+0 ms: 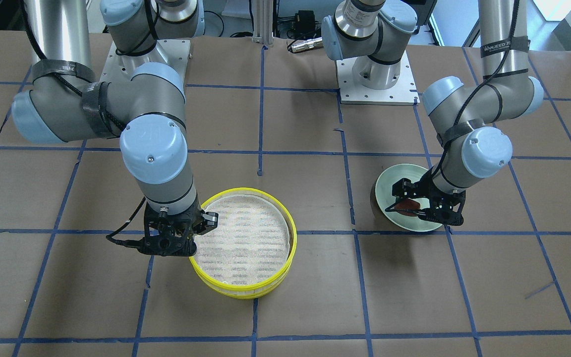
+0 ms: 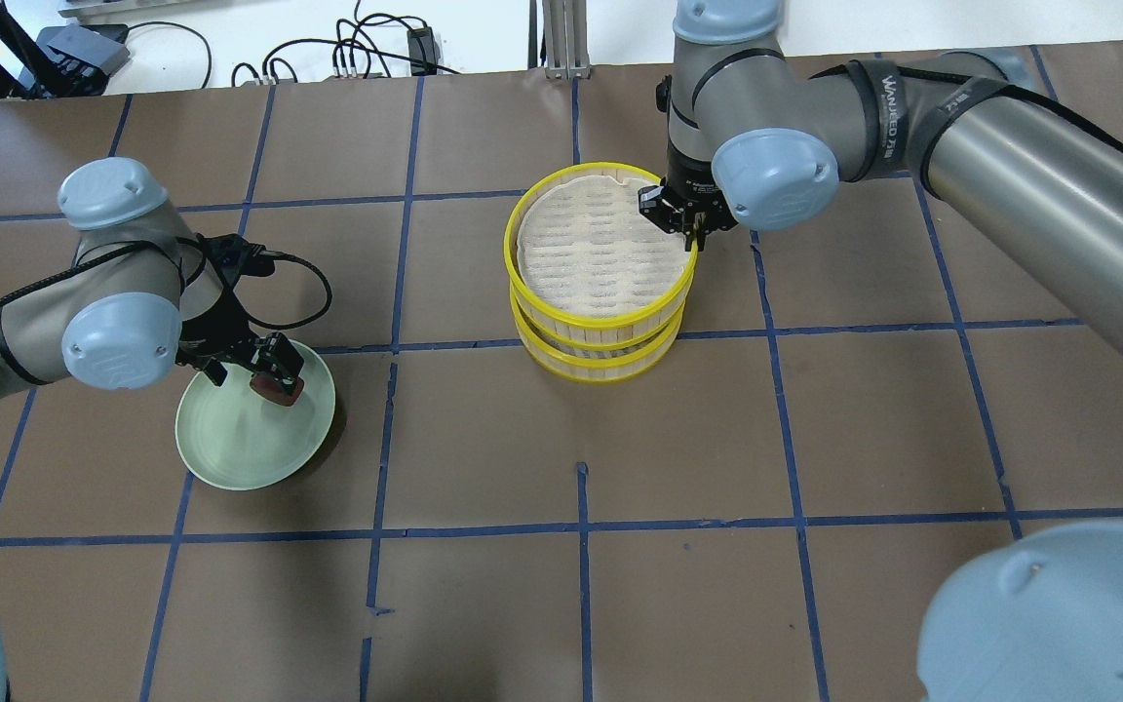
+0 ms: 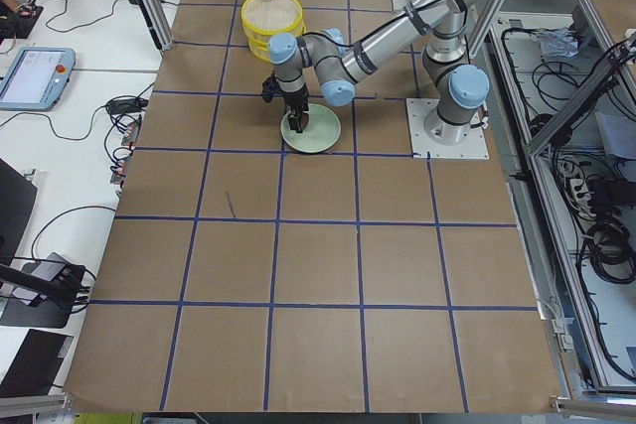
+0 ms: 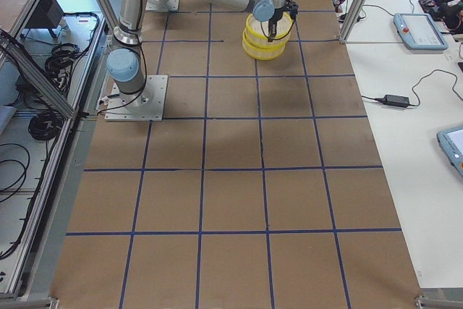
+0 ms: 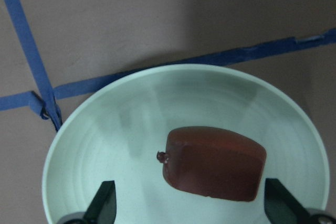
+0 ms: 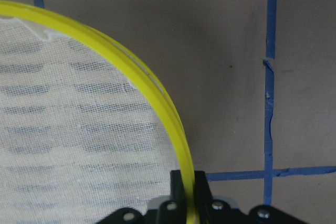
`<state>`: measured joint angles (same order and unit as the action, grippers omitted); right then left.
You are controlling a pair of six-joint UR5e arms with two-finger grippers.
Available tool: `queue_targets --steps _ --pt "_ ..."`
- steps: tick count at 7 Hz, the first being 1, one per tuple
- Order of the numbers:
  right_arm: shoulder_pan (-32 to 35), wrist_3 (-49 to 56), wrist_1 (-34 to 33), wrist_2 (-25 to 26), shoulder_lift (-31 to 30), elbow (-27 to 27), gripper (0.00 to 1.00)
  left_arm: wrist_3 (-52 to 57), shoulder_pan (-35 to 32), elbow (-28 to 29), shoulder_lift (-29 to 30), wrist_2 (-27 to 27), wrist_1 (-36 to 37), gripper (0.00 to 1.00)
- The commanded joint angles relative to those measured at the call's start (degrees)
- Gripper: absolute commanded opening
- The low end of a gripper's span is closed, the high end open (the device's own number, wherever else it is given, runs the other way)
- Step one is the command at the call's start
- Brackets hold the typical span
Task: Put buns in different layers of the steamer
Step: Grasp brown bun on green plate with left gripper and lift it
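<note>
Bun [image 5: 214, 162], reddish-brown, a soft rounded block, lies on the glossy pale green plate [image 5: 131, 108], between your left gripper's [image 5: 190, 195] wide-spread fingers: lower squarely, then close gently. Well apart from the plate, your right gripper [image 6: 184, 190] pinches the steamer's [image 2: 600, 340] upper yellow rim beside its whitish slatted floor

The right arm [image 2: 1010, 166] reaches to the steamer [image 2: 600, 336], with the right gripper [image 2: 683, 234] pointing down and pinched on its upper rim. The left arm [image 2: 123, 341] is bent well apart from the steamer, its left gripper [image 2: 274, 385] pointing down with the fingers spread wide.
</note>
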<state>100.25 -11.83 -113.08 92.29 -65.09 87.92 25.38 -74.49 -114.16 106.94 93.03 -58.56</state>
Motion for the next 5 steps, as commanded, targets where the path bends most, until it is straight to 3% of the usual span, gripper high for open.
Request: queue_targets --steps 1,2,3,5 --pt "0.2 -1.8 -1.4 -0.1 0.1 1.2 0.06 -0.4 0.0 0.0 1.1 -1.2 -0.1 0.75" --pt "0.2 -1.8 -1.9 -0.2 0.2 1.3 0.06 -0.3 0.0 0.0 1.1 -0.9 -0.1 0.24" --pt "0.3 -2.0 -1.9 -0.2 0.1 1.5 0.06 -0.3 0.0 0.3 1.2 -0.9 -0.1 0.04" --pt "0.3 -2.3 -1.8 -0.3 -0.1 2.0 0.08 0.2 -0.6 2.8 -1.4 -0.6 0.1 0.02"
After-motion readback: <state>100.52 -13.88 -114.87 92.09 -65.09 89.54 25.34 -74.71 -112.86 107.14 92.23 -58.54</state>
